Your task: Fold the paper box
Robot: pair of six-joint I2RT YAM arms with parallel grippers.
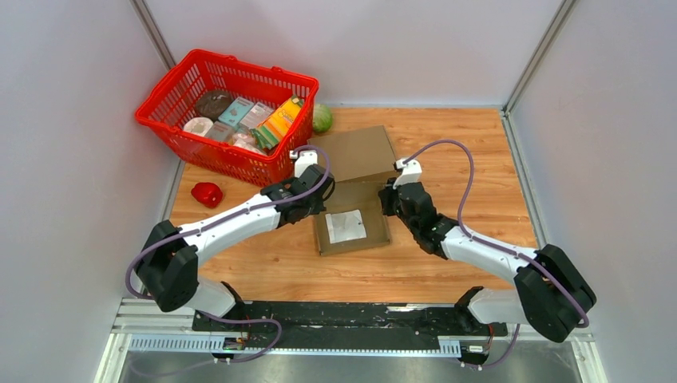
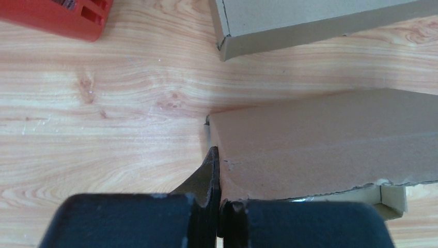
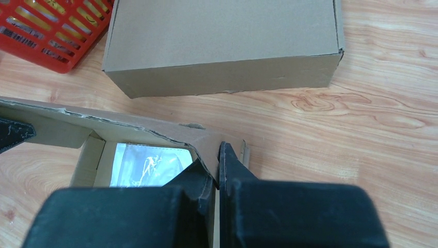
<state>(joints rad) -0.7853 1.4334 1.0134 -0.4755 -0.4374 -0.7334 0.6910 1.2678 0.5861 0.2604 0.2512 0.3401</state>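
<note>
The paper box [image 1: 354, 239] is a shallow brown carton lying open at mid table, with a white packet [image 1: 346, 226] inside. My left gripper [image 1: 317, 201] is at its far left corner. In the left wrist view the left gripper [image 2: 217, 170] is shut on the edge of a raised cardboard flap [image 2: 320, 144]. My right gripper [image 1: 390, 199] is at the far right corner. In the right wrist view the right gripper [image 3: 217, 157] pinches the box wall [image 3: 206, 142], and the packet [image 3: 150, 165] shows inside.
A closed cardboard box [image 1: 355, 152] sits just behind the open one. A red basket [image 1: 209, 153] of groceries stands at the back left, with a green vegetable [image 1: 322, 118] beside it. A red pepper [image 1: 207, 194] lies left of the left arm. Walls enclose the table.
</note>
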